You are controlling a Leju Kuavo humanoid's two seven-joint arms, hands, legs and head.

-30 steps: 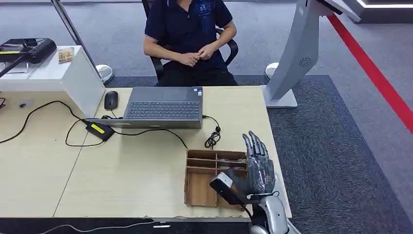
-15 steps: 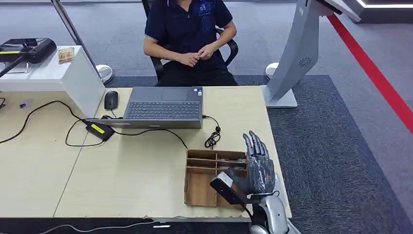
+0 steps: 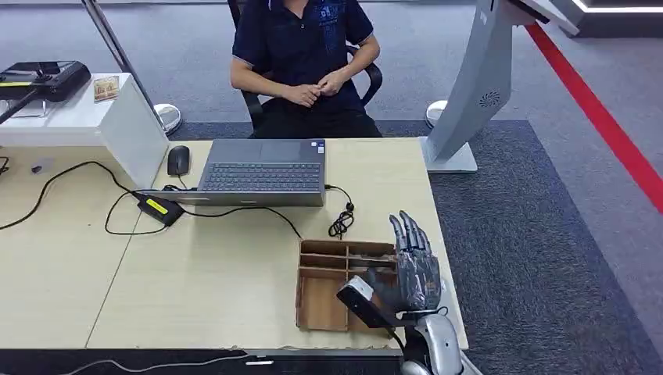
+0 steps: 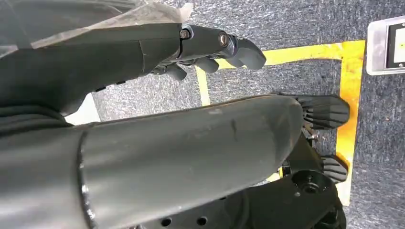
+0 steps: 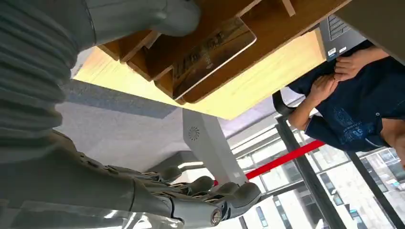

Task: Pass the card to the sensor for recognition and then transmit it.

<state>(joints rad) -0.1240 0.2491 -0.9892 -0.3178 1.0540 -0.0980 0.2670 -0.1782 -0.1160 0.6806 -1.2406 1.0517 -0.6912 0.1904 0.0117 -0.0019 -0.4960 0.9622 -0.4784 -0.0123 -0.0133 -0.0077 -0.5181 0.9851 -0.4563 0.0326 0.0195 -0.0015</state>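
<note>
The right robot hand [image 3: 413, 269] stands upright with its fingers [image 3: 408, 232] spread and nothing in its grasp, over the right end of a compartmented wooden tray [image 3: 322, 301] at the near right corner of the pale worktop [image 3: 195, 273]. In the right wrist view, the card [image 5: 212, 52] leans in one of the tray's narrow slots, close by the thick grey thumb [image 5: 143, 16] but not held by it. The left robot hand [image 4: 210, 47] hangs above grey carpet marked with yellow tape, fingers extended and holding nothing. Farther across the worktop lies an open laptop [image 3: 262, 172], with a black mouse [image 3: 178, 160] to its left and a power adapter [image 3: 160, 208] trailing black cable. A seated person [image 3: 301, 62] in a dark polo shirt faces the robot with hands clasped. At far left, a black sensor device [image 3: 47, 78] rests on a white stand [image 3: 86, 121]; a white kiosk [image 3: 477, 86] rises at right.
</note>
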